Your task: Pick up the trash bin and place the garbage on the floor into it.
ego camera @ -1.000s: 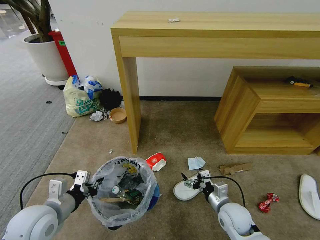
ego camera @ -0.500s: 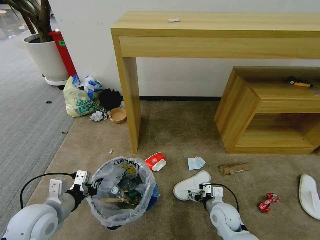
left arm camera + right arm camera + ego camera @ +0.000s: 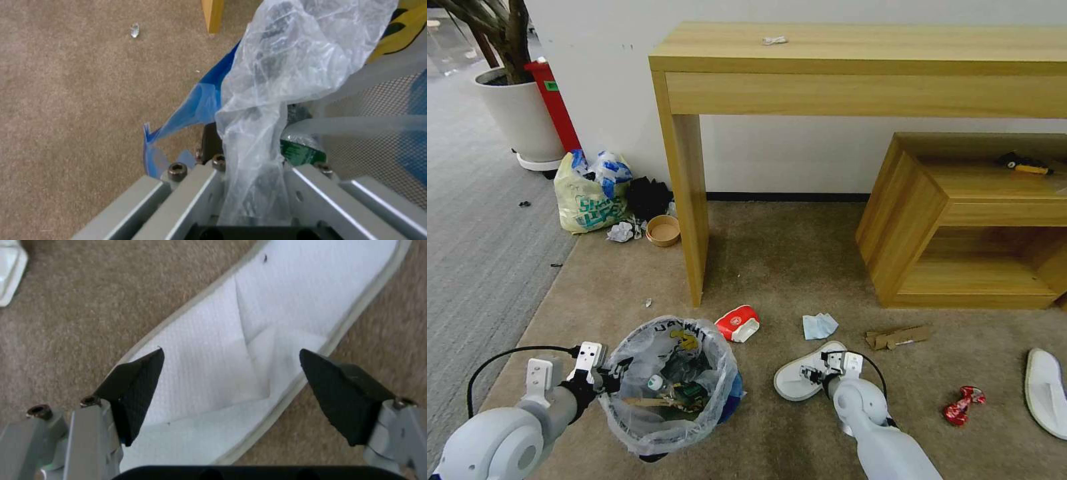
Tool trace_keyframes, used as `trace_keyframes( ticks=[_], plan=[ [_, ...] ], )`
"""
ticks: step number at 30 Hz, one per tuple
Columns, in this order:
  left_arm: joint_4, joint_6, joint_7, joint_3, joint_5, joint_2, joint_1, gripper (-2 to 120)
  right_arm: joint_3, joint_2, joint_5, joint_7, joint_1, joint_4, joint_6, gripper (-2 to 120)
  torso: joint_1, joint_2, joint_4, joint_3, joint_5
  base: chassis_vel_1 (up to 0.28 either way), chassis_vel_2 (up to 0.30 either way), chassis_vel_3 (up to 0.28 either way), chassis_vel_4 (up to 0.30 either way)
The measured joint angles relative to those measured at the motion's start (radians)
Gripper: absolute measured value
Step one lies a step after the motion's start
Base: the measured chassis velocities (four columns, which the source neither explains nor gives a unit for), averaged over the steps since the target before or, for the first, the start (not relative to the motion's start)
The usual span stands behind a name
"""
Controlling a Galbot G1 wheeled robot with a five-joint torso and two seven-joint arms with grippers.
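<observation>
Where carpet (image 3: 774, 267) lies bare, right tool (image 3: 231, 373) astride slipper (image 3: 285, 306).

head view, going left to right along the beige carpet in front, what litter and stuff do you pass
trash bin → red-and-white wrapper → white slipper → cardboard scrap → red wrapper → second white slipper

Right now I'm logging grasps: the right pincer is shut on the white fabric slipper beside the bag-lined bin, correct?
Not quite. The right pincer is open, its jaws spread over the white fabric slipper, as the right wrist view shows. The slipper does lie beside the bag-lined bin.
</observation>
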Motion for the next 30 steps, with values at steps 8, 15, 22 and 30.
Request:
trace_keyframes(
  ticks=[8, 15, 22, 30],
  plan=[
    [0.014, 0.000, 0.002, 0.005, -0.004, -0.002, -0.011, 0, -0.004, 0.016, 0.174, 0.171, 0.011, 0.018, -0.023, 79, 0.000, 0.000, -0.0001, 0.000, -0.0001, 0.000, 0.000, 0.000, 0.000],
    [0.019, 0.000, 0.005, 0.011, -0.010, -0.001, -0.021, 0, -0.001, 0.034, 0.196, 0.193, 0.037, -0.011, 0.000, 69, 0.000, 0.000, -0.0001, 0.000, -0.0001, 0.000, 0.000, 0.000, 0.000],
    [0.019, 0.000, 0.009, 0.011, -0.009, 0.000, -0.018, 0, -0.004, 0.068, 0.252, 0.254, 0.069, -0.043, 0.007, 63, 0.000, 0.000, 0.0000, 0.000, 0.0000, 0.000, 0.000, 0.000, 0.000],
    [0.018, 0.000, 0.014, 0.008, -0.009, -0.001, -0.019, 0, -0.004, 0.077, 0.244, 0.262, 0.069, -0.062, 0.022, 58, 0.000, 0.000, 0.0000, 0.000, 0.0000, 0.000, 0.000, 0.000, 0.000]
  ],
)
